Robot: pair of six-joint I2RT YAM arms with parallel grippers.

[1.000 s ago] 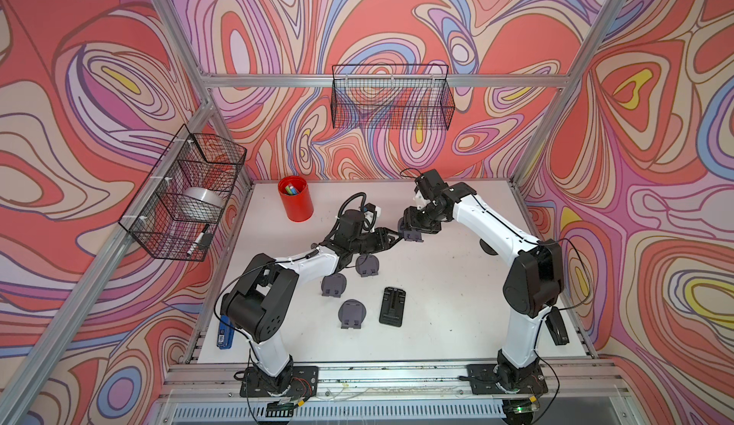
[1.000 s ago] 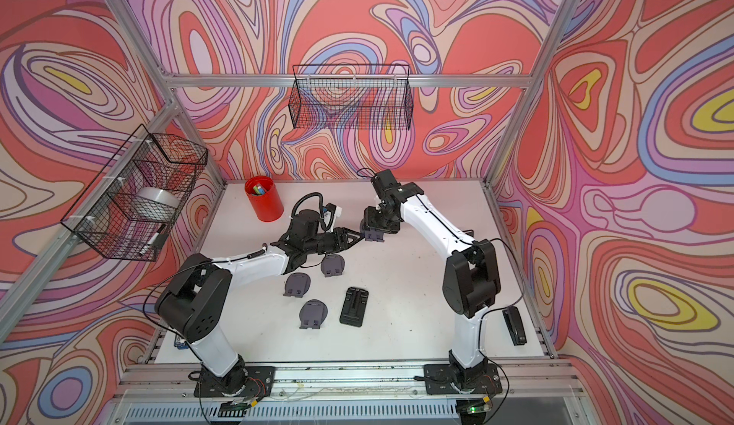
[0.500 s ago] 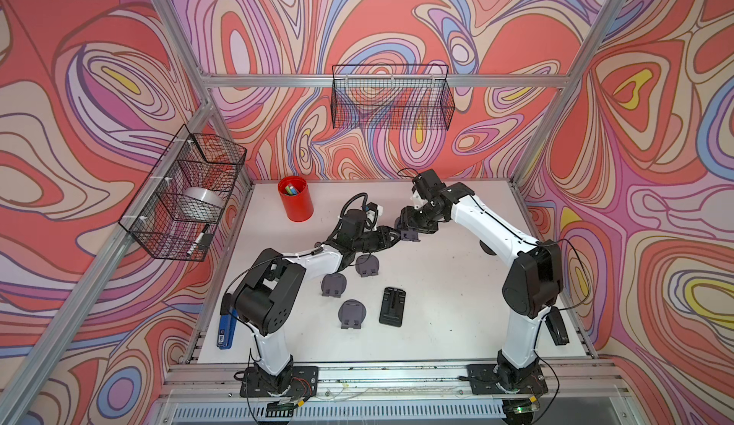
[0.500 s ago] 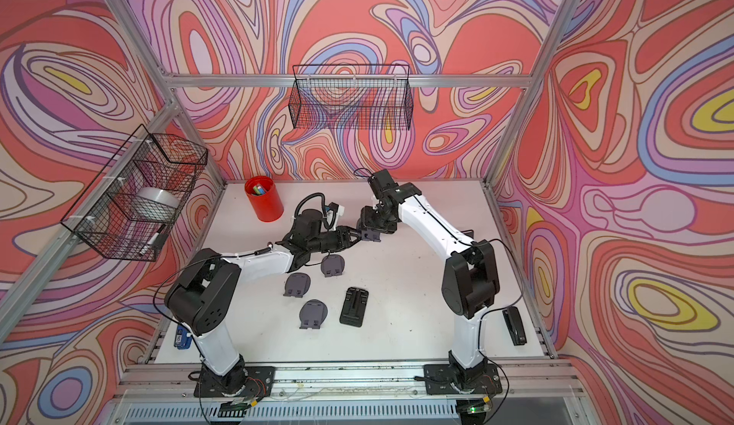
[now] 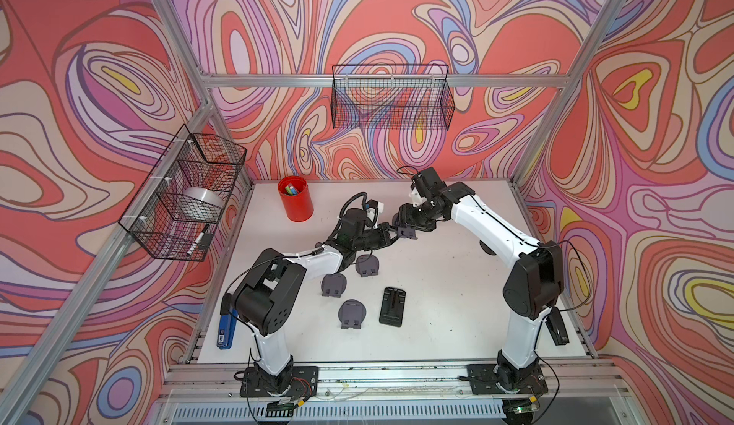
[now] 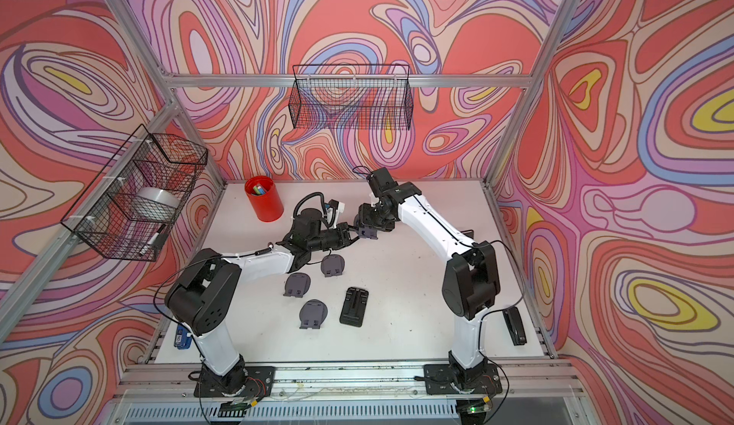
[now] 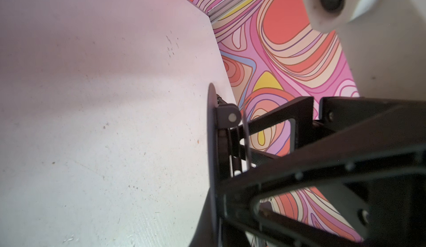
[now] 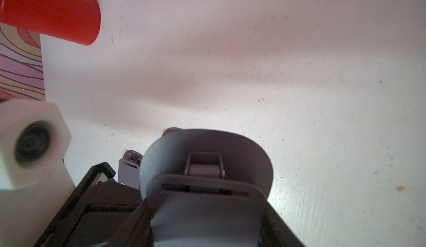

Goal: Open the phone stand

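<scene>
**Item:** stand (image 5: 406,231), grey, round base, hinged leaves.

**Location:** clear of the bench (image 5: 456,284), in mid-air between the two arms, toward the back centre in both top views.

**Right claw** (image 5: 411,224): grasping the stand by its base. Same spread and same hold as a second ago.

**Left claw** (image 5: 391,237): partly spread and just short of the stand a second ago. Now moved in and fully clenched at the stand's near edge. In the left wrist view, tips set against the thin plates (image 7: 211,146) below the hinge (image 7: 228,116), apparently pinching one leaf.

**Condition of item:** plates near-parallel with a narrow gap between them, seen edge-on. Slotted leaf lying close over the round base (image 8: 207,160) in the right wrist view. Judged still folded.

**Meaning for task:** second hold apparently taken, so gripping looks done and opening not yet begun. Next move: swing the pinched leaf away about the hinge, with the base held steady. Risk: thin leaf slipping from the pinch.

**Also on bench:** three spare stands (image 5: 351,312), untouched, near the left arm.
</scene>
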